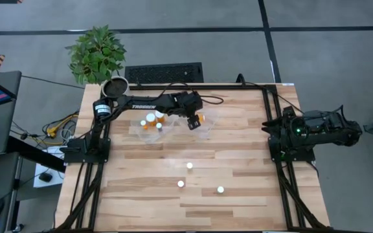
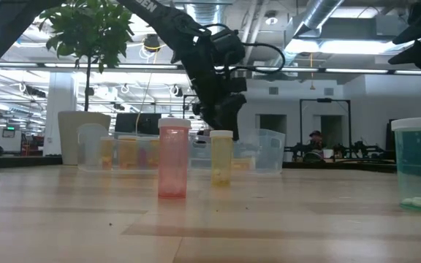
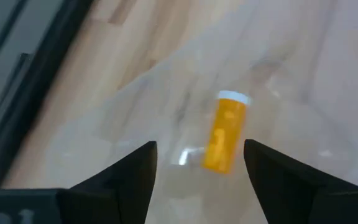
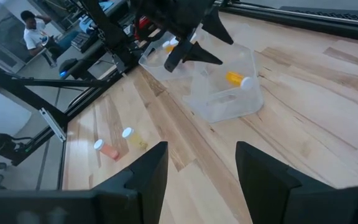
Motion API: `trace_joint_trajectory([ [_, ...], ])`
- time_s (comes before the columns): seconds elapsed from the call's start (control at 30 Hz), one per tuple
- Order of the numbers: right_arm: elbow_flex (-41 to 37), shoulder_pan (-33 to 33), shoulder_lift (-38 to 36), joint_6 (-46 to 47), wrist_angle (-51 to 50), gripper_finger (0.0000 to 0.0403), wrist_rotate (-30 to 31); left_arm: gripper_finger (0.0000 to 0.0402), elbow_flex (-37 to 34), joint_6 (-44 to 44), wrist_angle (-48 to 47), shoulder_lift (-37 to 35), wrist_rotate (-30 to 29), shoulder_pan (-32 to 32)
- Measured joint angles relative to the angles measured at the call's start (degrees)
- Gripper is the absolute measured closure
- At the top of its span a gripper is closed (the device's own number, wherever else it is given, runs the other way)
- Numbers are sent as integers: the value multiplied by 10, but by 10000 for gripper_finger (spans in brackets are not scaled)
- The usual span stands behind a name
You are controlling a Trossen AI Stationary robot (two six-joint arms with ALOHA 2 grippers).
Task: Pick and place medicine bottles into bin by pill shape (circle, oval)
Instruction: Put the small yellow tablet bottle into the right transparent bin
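The wooden table (image 1: 238,149) fills the centre of the high view, framed by dark rails. The left arm (image 1: 141,102) extends from the upper left of that view toward the upper centre, where two clear bins stand side by side. The right arm (image 1: 316,129) is folded at the right edge of the table, clear of the work.

The left bin (image 1: 140,129) holds several medicine bottles (image 1: 151,120), orange with white caps, grouped together. The right bin (image 4: 244,99) holds one bottle lying on its side (image 3: 225,132); it appears near the centre of the left wrist view and in the upper centre of the right wrist view.

The left gripper (image 1: 193,122) hangs over the right bin. Its fingers (image 3: 135,171) are spread apart, nothing between them, with the lying bottle below the gap.

The right gripper (image 4: 194,171) shows at the bottom of its wrist view, fingers spread and empty.

Three more bottles stand upright on the table in the lower centre of the high view: one (image 1: 190,166), one (image 1: 180,184) and one (image 1: 220,189), each well apart from the bins.
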Motion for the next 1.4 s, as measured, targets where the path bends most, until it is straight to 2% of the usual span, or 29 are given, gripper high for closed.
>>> trace_joint_trajectory([
  [0.07,0,0,0,0,0,202,-2,167,0,10,5,0,22,-3],
  [0.3,0,0,0,0,0,202,-4,167,1,130,14,7,58,-13],
  [0.57,0,0,0,6,0,202,-5,167,0,137,22,44,63,-10],
  [0.8,0,0,0,15,0,202,-5,167,0,152,19,45,41,0],
  [0.97,0,0,0,20,0,202,-5,167,0,112,5,43,41,4],
  [1.13,0,0,0,21,0,202,-4,167,12,107,-21,6,39,-1],
  [1.23,0,0,0,21,0,202,-4,167,35,87,-68,-22,39,-9],
  [1.3,0,0,0,21,0,202,-4,167,53,68,-105,-46,56,-18],
  [1.4,0,0,0,21,0,202,-4,170,64,45,-145,-95,115,-45],
])
